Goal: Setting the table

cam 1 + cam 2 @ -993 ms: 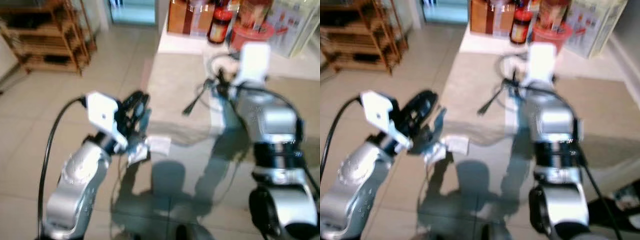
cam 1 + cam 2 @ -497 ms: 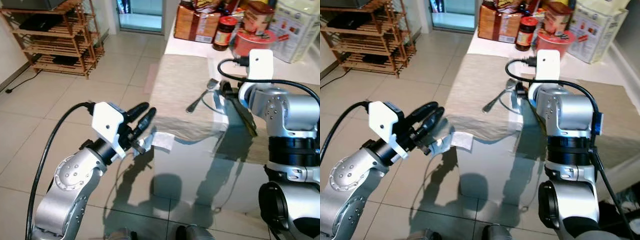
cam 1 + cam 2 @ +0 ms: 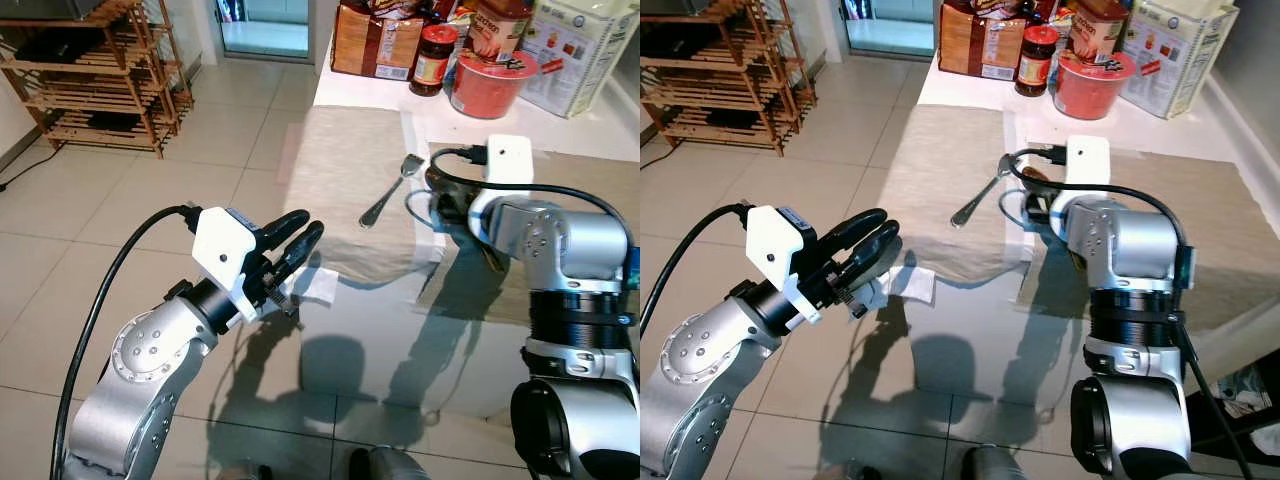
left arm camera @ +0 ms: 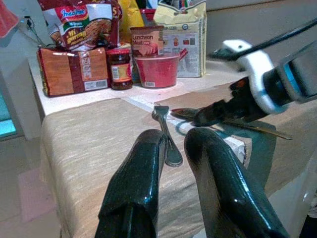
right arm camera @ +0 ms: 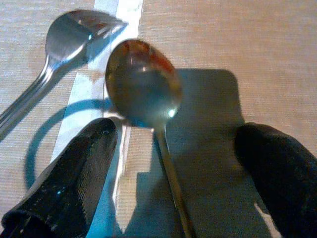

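Right hand (image 5: 173, 173) has lowered, fingers spread over the spoon (image 5: 143, 84), seemingly untouched.

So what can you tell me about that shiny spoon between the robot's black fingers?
The shiny metal spoon has an oval bowl, facing up and mirroring reddish light, and a thin straight handle. It lies flat on the beige woven placemat, next to the silver fork. The right gripper hovers above it, open, with one black finger on each side, not touching it. Its handle runs out of the picture.
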Motion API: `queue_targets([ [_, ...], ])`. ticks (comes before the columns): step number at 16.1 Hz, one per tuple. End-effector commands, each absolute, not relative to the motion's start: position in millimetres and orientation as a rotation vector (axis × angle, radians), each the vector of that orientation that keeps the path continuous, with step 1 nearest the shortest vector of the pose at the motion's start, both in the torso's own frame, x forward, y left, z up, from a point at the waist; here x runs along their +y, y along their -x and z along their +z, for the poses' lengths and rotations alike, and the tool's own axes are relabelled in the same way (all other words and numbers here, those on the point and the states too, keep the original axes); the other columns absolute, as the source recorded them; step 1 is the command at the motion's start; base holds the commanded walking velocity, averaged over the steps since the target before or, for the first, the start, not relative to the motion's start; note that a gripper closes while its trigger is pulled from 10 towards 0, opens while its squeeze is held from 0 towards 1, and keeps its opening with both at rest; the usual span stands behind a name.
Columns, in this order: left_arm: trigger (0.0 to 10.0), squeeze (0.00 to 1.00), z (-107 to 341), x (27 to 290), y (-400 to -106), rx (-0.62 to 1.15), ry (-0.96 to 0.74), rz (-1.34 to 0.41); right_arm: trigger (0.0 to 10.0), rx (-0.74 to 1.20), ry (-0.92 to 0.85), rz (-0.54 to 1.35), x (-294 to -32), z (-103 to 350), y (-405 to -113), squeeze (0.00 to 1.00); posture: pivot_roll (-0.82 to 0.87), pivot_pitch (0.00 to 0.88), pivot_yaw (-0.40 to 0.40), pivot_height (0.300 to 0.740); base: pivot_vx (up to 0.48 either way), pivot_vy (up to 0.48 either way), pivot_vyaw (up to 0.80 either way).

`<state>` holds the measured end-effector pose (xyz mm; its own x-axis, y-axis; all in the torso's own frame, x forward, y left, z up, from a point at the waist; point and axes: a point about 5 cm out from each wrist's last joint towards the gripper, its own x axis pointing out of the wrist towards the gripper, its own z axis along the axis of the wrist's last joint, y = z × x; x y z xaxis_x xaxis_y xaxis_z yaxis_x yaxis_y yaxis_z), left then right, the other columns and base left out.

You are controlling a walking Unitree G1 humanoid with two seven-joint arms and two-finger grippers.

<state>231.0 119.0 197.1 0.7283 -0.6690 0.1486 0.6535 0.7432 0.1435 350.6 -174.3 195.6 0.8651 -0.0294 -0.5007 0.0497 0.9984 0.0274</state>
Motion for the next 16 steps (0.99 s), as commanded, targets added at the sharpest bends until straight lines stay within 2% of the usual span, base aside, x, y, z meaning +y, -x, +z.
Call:
queue_targets([
  [1,10.0,0.00,201,115,-228,-0.201,-0.089,-0.767,3.0,0.577,-0.039,-0.024,-170,182,-350,0.00,-0.07,0.108,-0.002,0.740,0.000,0.000,0.00],
  [2,10.0,0.00,201,115,-227,-0.203,-0.088,-0.764,0.0,0.590,-0.035,-0.029,-170,179,-349,0.00,-0.07,0.109,-0.003,0.740,0.000,0.000,0.00],
  [11,10.0,0.00,203,111,-225,-0.201,-0.076,-0.766,0.0,0.638,-0.034,-0.051,-178,169,-344,0.00,-0.07,0.117,-0.002,0.740,0.000,0.000,0.00],
  [16,10.0,0.00,203,111,-225,-0.197,-0.081,-0.764,0.0,0.592,-0.052,0.017,-165,179,-348,0.00,-0.07,0.115,-0.004,0.740,0.000,0.000,0.00],
])
